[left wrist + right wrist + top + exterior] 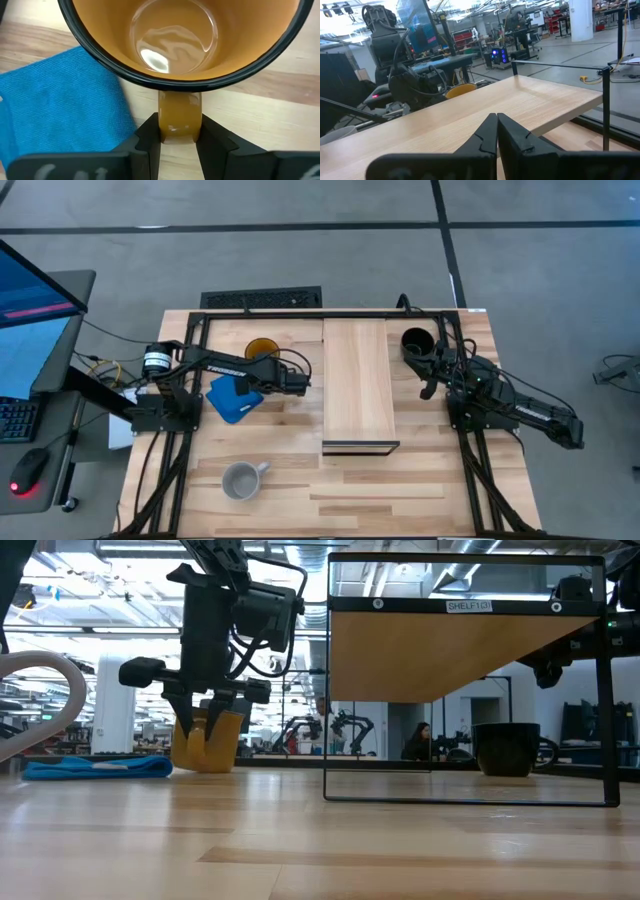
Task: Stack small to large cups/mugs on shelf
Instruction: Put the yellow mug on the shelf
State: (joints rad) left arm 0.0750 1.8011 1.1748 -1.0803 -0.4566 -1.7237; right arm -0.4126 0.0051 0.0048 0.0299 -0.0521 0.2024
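Gripping the yellow mug (175, 45) handle
Your left gripper (179, 137) pinches it; right gripper (497, 131) sits closed, empty, beside the shelf (357, 375)

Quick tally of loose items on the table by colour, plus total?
Yellow-orange handled mug: 1
Glossy black handled mug: 1
Light grey handled mug: 1
Blue square cloth: 1
Total: 4

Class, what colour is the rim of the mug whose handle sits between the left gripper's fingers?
Black rim on the yellow-orange mug, clearest in the left wrist view.
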